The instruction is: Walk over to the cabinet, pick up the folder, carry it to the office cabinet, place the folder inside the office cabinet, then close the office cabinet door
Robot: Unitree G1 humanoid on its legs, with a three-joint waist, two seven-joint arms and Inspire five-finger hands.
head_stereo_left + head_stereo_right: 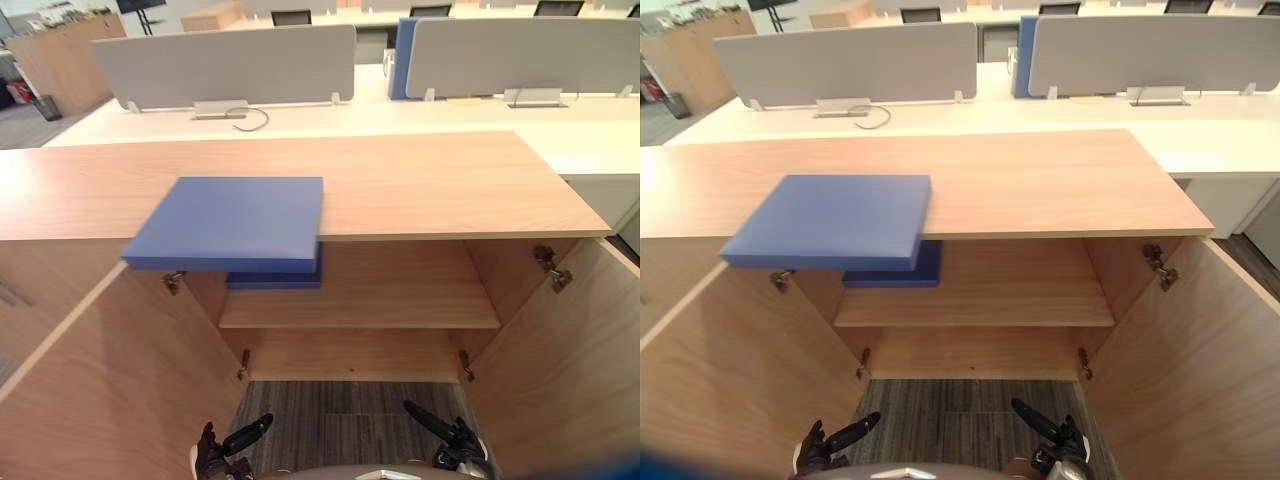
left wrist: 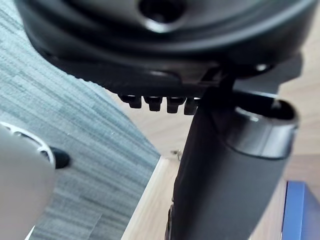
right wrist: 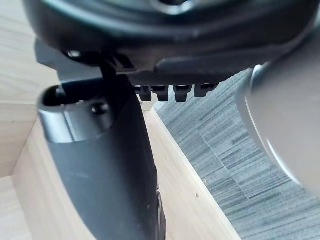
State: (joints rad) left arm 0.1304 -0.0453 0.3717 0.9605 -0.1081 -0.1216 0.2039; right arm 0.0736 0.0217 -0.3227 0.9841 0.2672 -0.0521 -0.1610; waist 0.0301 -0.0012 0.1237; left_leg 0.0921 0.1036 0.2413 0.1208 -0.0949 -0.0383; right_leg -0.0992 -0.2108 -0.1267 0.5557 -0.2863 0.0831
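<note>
A blue folder point(image 1: 235, 222) lies flat on the left part of the cabinet's point(image 1: 400, 265) wooden top surface point(image 1: 450, 180). Its near edge juts out past the front lip and hangs over the open compartment. Just under that overhang a second folder point(image 1: 275, 279), darker blue, lies on the shelf point(image 1: 400, 308) inside, at the shelf's left end; the rest of the shelf is bare wood. Both doors are swung wide, the left door point(image 1: 110, 390) and the right door point(image 1: 570, 370) angling out to either side, with a metal hinge point(image 1: 550, 266) showing at the upper right of the opening. Grey striped floor point(image 1: 340, 415) runs between the doors up to the cabinet's base. The left hand point(image 1: 215, 455) and the right hand point(image 1: 450, 445) hang low in front of the opening, well apart from both folders and from each other. In the left wrist view the fingers point(image 2: 155, 102) sit in a loose row beyond the thumb point(image 2: 225, 175) with nothing in them; in the right wrist view the fingers point(image 3: 182, 91) are likewise relaxed and hold nothing. Behind the cabinet stand pale desks point(image 1: 400, 115) with grey dividers point(image 1: 230, 62), and a cable point(image 1: 252, 122) loops by the left one.
</note>
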